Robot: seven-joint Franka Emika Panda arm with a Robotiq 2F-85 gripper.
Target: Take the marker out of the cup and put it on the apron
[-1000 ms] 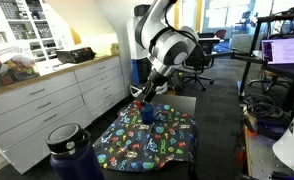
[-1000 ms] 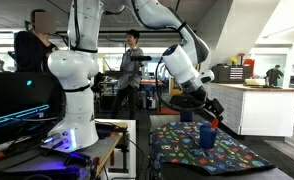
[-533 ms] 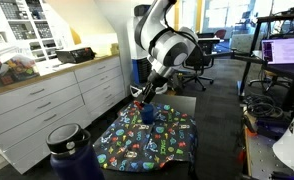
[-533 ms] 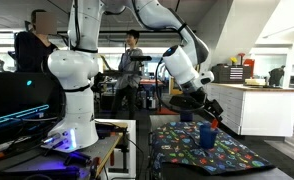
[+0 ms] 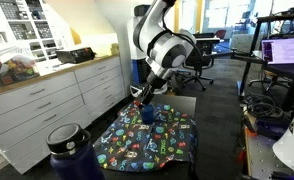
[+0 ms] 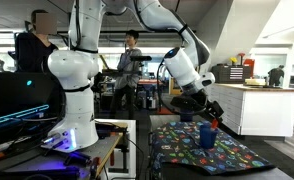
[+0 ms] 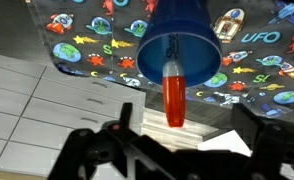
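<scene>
The small dark blue cup (image 7: 179, 45) stands on the apron (image 7: 87, 45), a dark cloth with bright cartoon prints. A red-orange marker (image 7: 173, 95) sticks up out of the cup toward the wrist camera. My gripper (image 7: 182, 110) is open just above the cup, with one finger on each side of the marker's upper end and not touching it. In both exterior views the gripper (image 5: 140, 97) (image 6: 209, 121) hangs right over the cup (image 5: 147, 115) (image 6: 207, 136) on the apron (image 5: 152, 142) (image 6: 212, 155).
A large dark blue lidded jug (image 5: 69, 152) stands in the near foreground. White drawers and a counter (image 5: 57, 95) run beside the apron table. My white robot base (image 6: 72, 95), desks, monitors and office chairs surround the area.
The arm has shifted only very slightly above the cup. The gripper stays open and the marker stays in the cup.
</scene>
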